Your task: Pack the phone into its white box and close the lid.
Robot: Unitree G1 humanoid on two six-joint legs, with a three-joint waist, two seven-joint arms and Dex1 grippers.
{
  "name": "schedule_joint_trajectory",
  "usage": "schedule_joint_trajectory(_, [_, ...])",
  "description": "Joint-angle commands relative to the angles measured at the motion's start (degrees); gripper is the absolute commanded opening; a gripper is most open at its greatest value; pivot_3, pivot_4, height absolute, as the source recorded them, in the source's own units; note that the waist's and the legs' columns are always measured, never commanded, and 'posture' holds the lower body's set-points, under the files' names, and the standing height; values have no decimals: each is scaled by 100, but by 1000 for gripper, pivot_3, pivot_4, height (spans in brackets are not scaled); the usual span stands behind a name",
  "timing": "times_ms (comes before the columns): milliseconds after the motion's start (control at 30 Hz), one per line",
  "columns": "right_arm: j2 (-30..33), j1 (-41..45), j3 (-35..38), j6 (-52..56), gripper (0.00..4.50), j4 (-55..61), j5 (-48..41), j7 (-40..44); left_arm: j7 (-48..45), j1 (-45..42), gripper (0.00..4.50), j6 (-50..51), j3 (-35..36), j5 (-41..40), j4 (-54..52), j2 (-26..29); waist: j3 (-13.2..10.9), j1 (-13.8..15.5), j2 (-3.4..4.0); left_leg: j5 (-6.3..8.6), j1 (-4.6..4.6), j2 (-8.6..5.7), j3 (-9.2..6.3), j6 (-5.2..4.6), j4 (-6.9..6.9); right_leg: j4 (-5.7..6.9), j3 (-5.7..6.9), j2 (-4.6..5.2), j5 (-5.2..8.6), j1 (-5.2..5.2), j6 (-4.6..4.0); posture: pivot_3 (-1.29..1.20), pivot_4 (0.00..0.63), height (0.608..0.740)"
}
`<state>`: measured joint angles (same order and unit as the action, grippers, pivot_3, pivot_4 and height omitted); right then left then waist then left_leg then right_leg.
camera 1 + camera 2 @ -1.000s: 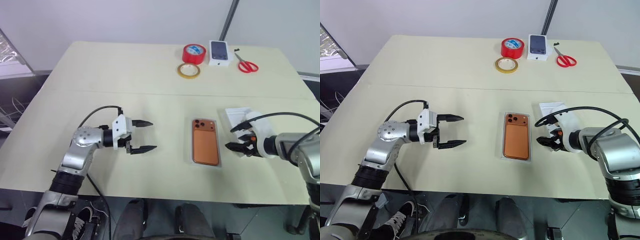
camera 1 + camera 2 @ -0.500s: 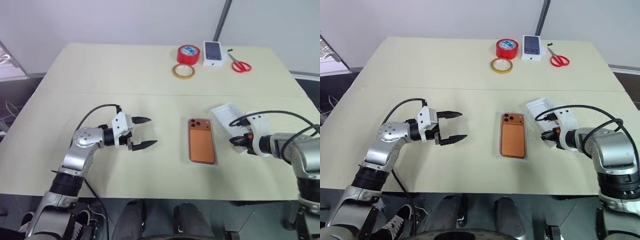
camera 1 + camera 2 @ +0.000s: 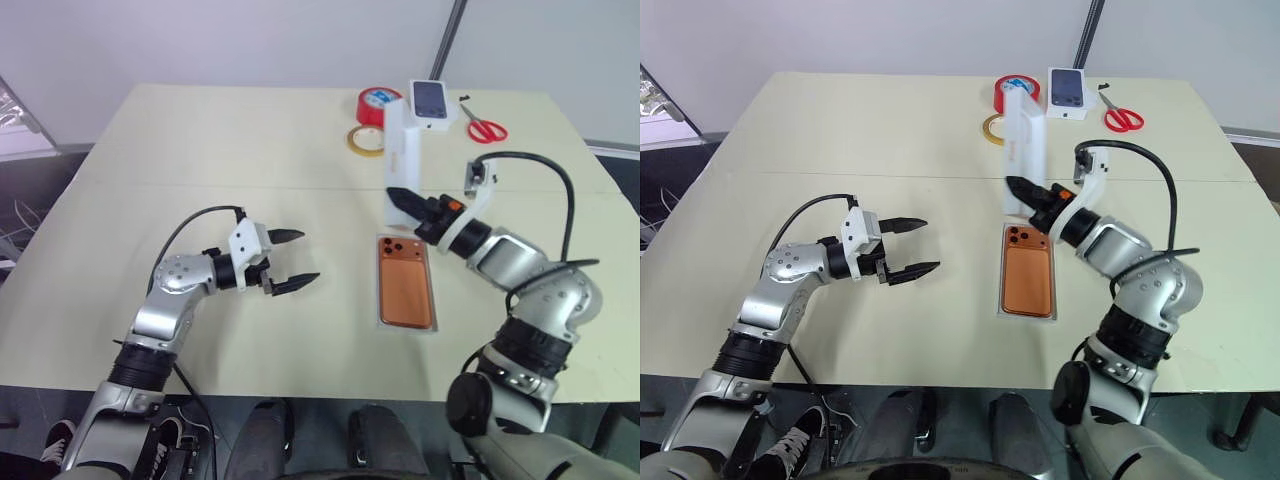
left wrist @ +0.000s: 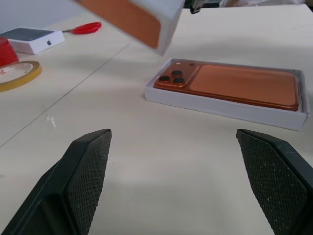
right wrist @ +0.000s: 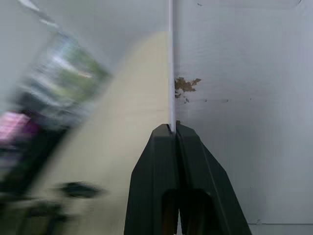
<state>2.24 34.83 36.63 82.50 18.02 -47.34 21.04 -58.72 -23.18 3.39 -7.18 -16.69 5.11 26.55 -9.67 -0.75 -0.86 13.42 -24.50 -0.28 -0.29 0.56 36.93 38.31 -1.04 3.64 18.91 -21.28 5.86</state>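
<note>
While the phone is lying in its box, the scene reads so:
Left gripper (image 3: 296, 259): hovering over the table (image 3: 200, 150), jaws spread wide, holding nothing.
Phone (image 3: 405, 282): lying back-up inside the box (image 4: 222, 106), near the front edge.
Right gripper (image 3: 1023, 193): jaws pressed together, pinching the lid's wall.
Lid (image 3: 1022, 150): hanging upright above the phone's far end.
Far edge: tape rolls (image 3: 366, 138), small box (image 3: 432, 102), scissors (image 3: 485, 127) lying there.
</note>
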Motion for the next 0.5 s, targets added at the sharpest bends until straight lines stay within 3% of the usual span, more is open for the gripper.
schedule_joint_trajectory(33, [-358,-362,399,918,16,636,-1453,-242,157,-139,4327,78,105,-41,-135,-73,0,6,0,0,0,0,-3,0,-1,0,2,1,0,1,0,0,150,740])
schedule_joint_trajectory(167, [-190,-1055,129,816,16,455,-3581,-1168,227,-172,4327,150,145,-97,-111,-150,-1,-10,1,0,0,-1,-1,0,-1,-2,0,6,0,2,-1,0,150,740])
schedule_joint_trajectory(267, [824,-2034,-1004,-222,16,298,-5644,-2285,262,-173,4327,246,176,-228,-243,-252,-1,-13,1,0,1,0,-1,-1,-1,-6,1,7,1,5,-2,0,150,740])
schedule_joint_trajectory(367, [1670,-2619,-1763,-943,16,392,-6422,-2704,170,-139,4327,235,157,-310,-349,-268,-3,-45,4,1,-2,-1,4,-3,0,-11,-1,7,1,5,-1,0,150,740])
schedule_joint_trajectory(467, [2006,-3060,-2240,-1424,0,331,-6566,-2612,3,-99,3589,349,107,-479,-394,-289,-3,-49,4,2,0,6,4,-5,2,-11,-1,-6,1,8,-1,0,150,740])
schedule_joint_trajectory(500, [2009,-3102,-2337,-1609,0,287,-6566,-2637,9,-78,3157,343,87,-481,-413,-319,-3,-48,4,2,0,6,4,-5,1,-10,-2,-8,1,8,-1,0,150,740])
